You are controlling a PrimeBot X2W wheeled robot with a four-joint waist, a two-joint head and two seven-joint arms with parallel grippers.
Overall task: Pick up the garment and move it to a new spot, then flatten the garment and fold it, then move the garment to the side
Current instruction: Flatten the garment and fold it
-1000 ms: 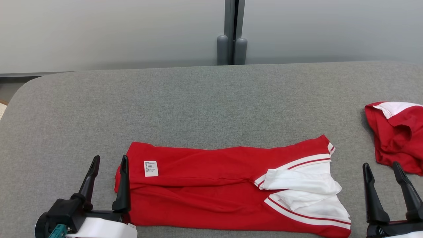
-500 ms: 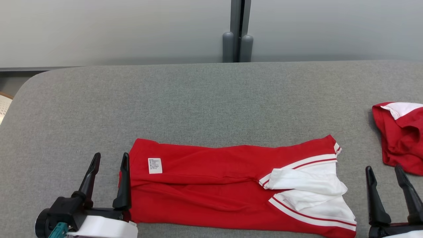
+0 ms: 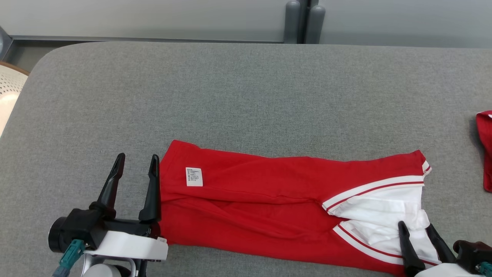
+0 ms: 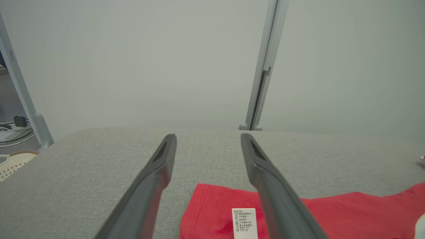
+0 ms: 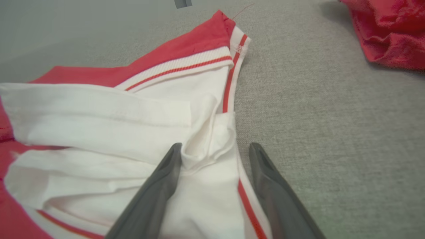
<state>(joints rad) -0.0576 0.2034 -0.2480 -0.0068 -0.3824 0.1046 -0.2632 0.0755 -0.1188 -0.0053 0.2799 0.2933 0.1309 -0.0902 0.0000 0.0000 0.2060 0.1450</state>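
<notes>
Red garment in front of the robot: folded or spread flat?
Folded. The red garment lies as a long band, layers overlapping along a lengthwise crease, white parts doubled over at one end.

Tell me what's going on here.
A two-armed robot is working on a red shirt lying folded lengthwise on a grey table. Its left tool is open at the label end, its right tool open over the white end. Neither grips the cloth. Another red garment lies at the right.

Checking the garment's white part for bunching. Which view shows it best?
Right wrist view: the white part is close, folds clear. The head view shows it smaller, partly behind the right hand; the left wrist view catches a sliver.
</notes>
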